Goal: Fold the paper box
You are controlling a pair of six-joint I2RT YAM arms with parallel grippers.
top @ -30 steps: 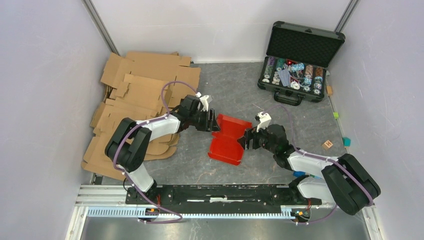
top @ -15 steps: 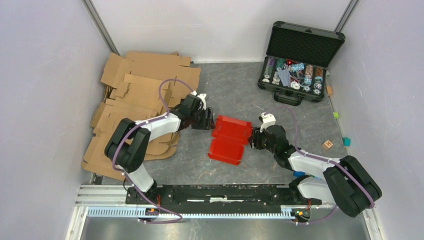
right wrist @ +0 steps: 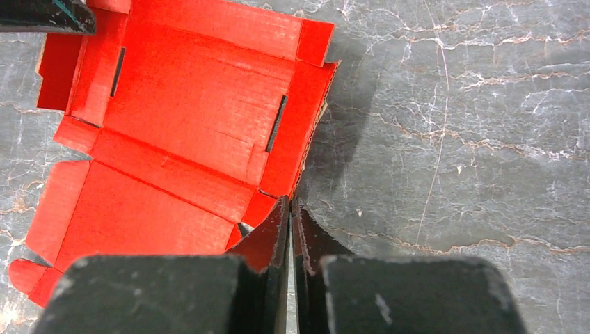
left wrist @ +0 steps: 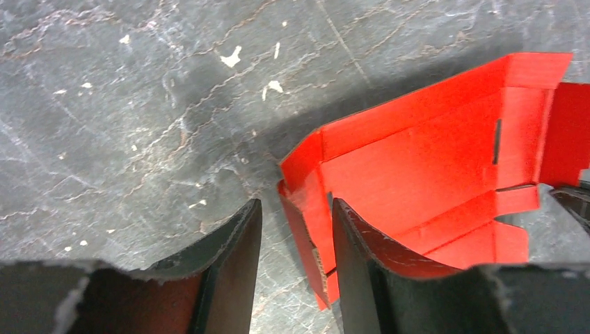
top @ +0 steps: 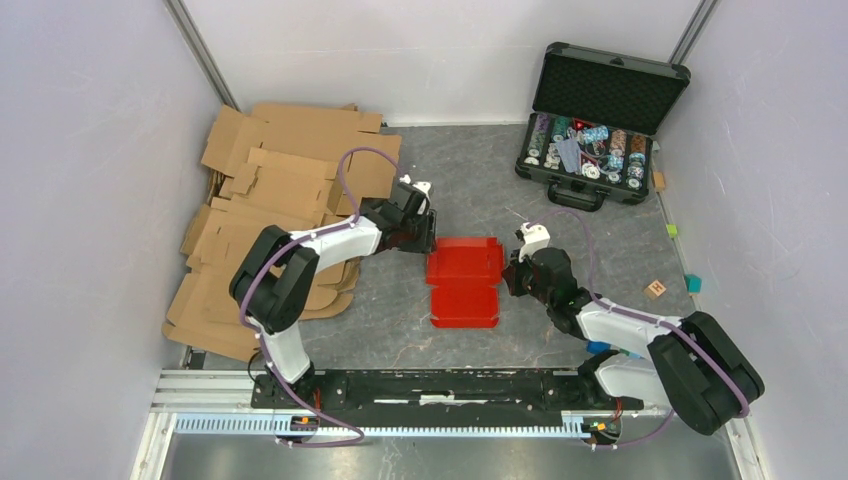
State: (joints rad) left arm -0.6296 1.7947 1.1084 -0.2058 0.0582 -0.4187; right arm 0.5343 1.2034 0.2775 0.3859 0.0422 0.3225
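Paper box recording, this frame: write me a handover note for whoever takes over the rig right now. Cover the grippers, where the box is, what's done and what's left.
Left gripper: open, jaws straddling the raised left side flap of the paper box, not closed on it.
Right gripper: shut, tips at the near corner of the box's right flap. Whether they pinch any paperboard cannot be told.
Box: on the table between the arms, opened out, inside face up.
Done: flaps around the far half partly raised.
Left: nothing is tucked or locked. The walls need standing up and the near panel probably folds over.
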